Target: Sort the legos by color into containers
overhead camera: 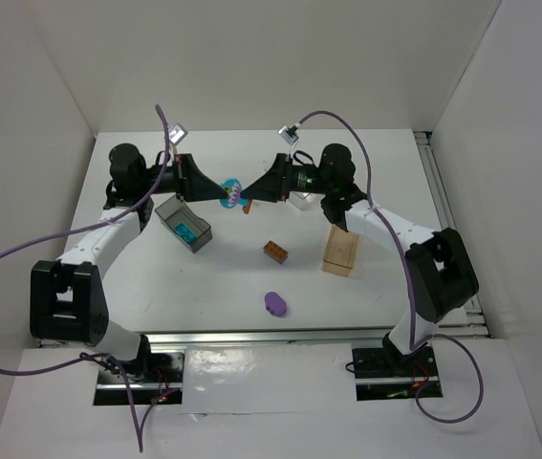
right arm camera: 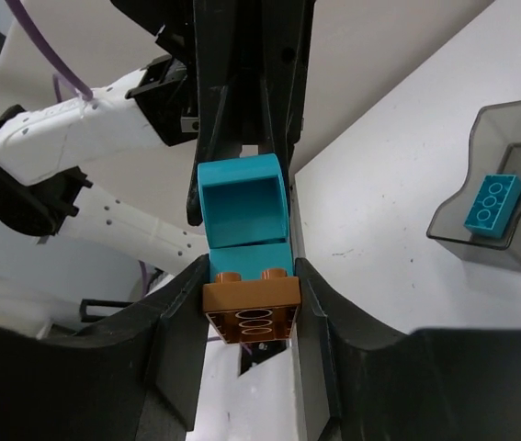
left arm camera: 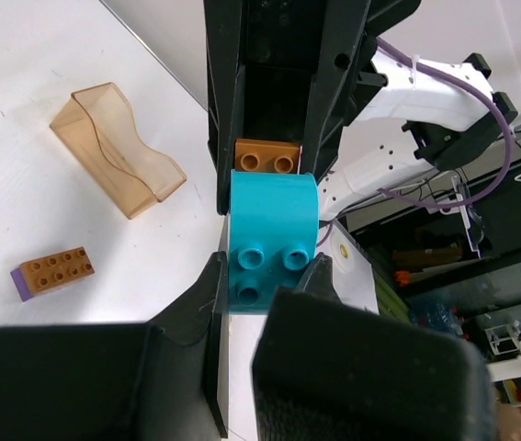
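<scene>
Black left gripper and right gripper meet nose to nose, and both are clamped shut on one joined stack of three bricks. The stack looks to be held clear of the table. Smoky grey box sits just beside and below the left gripper, on its outer side. Tan box lies back along the right arm, near its forearm and well apart from the smoky one. Left fingers pinch a teal brick by its flanks, and right fingers pinch the orange-brown brick the same way. The bricks are pressed together, with the stack's long axis running straight from one gripper to the other. My read is that the coming move is a pull-apart along that axis, or a slight peel, since each arm already holds one end. After the split, the left gripper is the nearer one to the smoky grey box, where another teal brick already lies flat, so teal should go there. I can't tell which box is meant for orange-brown. A loose orange-on-purple stack lies on the table, nearer the right gripper and between it and the tan box. Risk: a pull off that axis could let a brick slip in either grip.
</scene>
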`<action>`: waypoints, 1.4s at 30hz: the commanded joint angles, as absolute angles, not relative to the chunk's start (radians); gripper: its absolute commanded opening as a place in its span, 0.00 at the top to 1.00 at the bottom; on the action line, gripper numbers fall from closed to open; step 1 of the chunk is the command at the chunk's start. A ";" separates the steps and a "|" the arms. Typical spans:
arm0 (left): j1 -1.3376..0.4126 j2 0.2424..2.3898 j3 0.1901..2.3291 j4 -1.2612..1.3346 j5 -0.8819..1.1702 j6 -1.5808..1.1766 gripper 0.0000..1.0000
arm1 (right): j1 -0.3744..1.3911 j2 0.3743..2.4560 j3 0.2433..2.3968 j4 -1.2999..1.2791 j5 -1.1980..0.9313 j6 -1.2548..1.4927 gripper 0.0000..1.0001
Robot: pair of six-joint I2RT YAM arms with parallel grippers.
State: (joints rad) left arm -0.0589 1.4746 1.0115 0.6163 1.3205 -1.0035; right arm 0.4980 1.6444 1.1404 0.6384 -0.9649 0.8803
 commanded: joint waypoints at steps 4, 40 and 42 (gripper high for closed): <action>0.001 1.443 1.032 0.540 1.302 -0.962 1.00 | 0.502 1.560 1.134 0.406 -0.872 0.715 0.86; -0.047 1.691 1.308 -0.572 -0.072 -0.643 0.10 | 0.453 1.436 1.118 -0.232 -0.328 0.480 0.84; -0.048 1.654 1.322 -0.572 -0.046 -0.620 0.07 | 0.453 1.427 1.118 -0.223 -0.346 0.471 0.84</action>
